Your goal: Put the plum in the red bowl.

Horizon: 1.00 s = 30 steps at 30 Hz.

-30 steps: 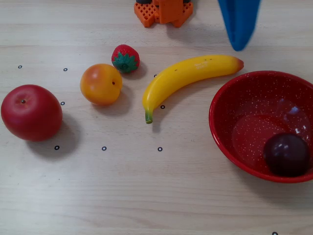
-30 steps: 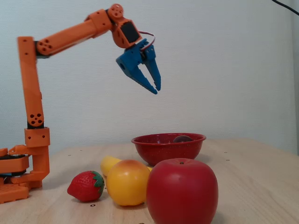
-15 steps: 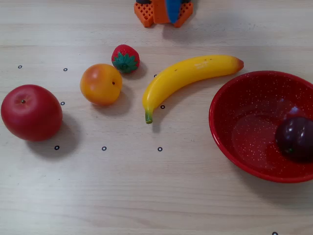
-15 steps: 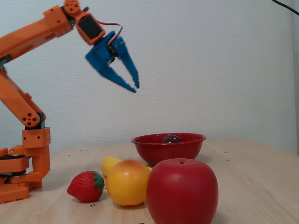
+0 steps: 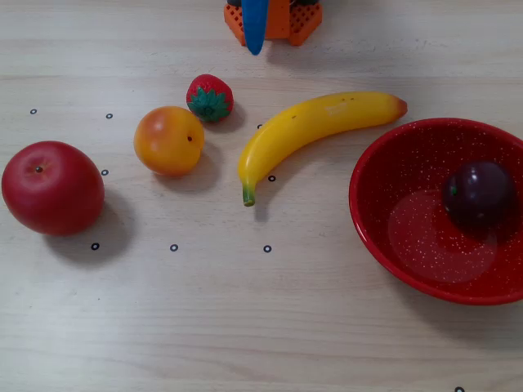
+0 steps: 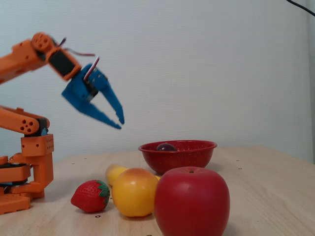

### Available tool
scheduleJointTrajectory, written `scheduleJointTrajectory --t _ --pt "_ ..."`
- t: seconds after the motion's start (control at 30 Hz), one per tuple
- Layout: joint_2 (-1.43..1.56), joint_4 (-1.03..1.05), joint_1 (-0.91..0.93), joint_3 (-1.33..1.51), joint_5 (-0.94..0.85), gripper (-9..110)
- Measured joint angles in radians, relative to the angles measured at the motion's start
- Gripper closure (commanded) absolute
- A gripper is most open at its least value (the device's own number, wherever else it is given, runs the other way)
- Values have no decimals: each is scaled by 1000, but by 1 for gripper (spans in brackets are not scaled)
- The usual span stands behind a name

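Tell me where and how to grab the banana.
Take the banana across its thick yellow middle, coming straight down from above with the end effector spanning its width. It lies flat on the table, curved, with bare wood on both long sides there; its tapered ends would probably slip, and the orange tip lies near the red bowl.

Small glossy dark purple plum [image 5: 478,193] lying inside the red bowl [image 5: 384,233], near its right side in a fixed view, wide shallow white-speckled bowl standing upright on the tabletop, only the plum's top [image 6: 166,146] seen above the rim [image 6: 177,146].
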Motion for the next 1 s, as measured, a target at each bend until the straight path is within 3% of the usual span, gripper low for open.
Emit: scheduleJointTrajectory --t 0.27,0.57,1.0 --pt "414 -91 0 439 0 101" --pt "436 -393 5 655 -66 101" --pt "430 -249 5 655 -232 101"
